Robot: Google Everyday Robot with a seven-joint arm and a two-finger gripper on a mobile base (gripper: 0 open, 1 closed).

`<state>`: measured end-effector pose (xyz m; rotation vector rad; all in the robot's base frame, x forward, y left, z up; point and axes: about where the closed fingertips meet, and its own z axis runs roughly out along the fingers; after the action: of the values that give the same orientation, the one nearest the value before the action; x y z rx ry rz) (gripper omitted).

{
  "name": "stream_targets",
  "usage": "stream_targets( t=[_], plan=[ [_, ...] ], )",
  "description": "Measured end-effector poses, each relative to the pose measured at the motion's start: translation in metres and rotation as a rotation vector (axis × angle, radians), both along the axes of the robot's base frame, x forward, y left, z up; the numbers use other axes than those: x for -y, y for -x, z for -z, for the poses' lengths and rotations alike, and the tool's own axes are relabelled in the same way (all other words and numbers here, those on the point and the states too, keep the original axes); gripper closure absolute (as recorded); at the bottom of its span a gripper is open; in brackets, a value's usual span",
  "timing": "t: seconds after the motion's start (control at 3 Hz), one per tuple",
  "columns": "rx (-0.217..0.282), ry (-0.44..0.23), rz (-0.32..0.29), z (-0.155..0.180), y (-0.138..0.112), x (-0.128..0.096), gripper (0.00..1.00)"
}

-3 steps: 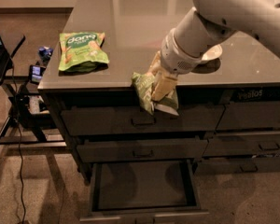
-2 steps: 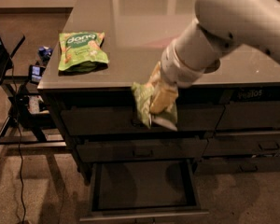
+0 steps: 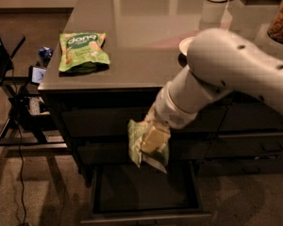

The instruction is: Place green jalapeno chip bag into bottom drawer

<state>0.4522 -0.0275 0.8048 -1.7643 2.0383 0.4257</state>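
Risk first: the gripper is pinching the green jalapeno chip bag mid-frame, hanging over the back part of the open bottom drawer; drop it here and I reckon it could snag on the drawer front behind it or land half over the rim; slick film might slip too. Bag looks dull olive, pale-edged, scrunched and tilted; the dang bag sits on the worktop, upper left.

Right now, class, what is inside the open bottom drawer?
Nothing visible inside the bottom drawer; its back is covered by the green jalapeno chip bag, held above it by the gripper.
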Motion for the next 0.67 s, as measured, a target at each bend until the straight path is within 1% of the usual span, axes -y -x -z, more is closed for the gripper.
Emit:
stream_targets(
  t=[0.33,0.67],
  plan=[
    [-0.016,0.004,0.003,0.006,0.004,0.0,1.0],
    [-0.047,-0.012,0.008,0.017,0.01,-0.003,1.0]
  ],
)
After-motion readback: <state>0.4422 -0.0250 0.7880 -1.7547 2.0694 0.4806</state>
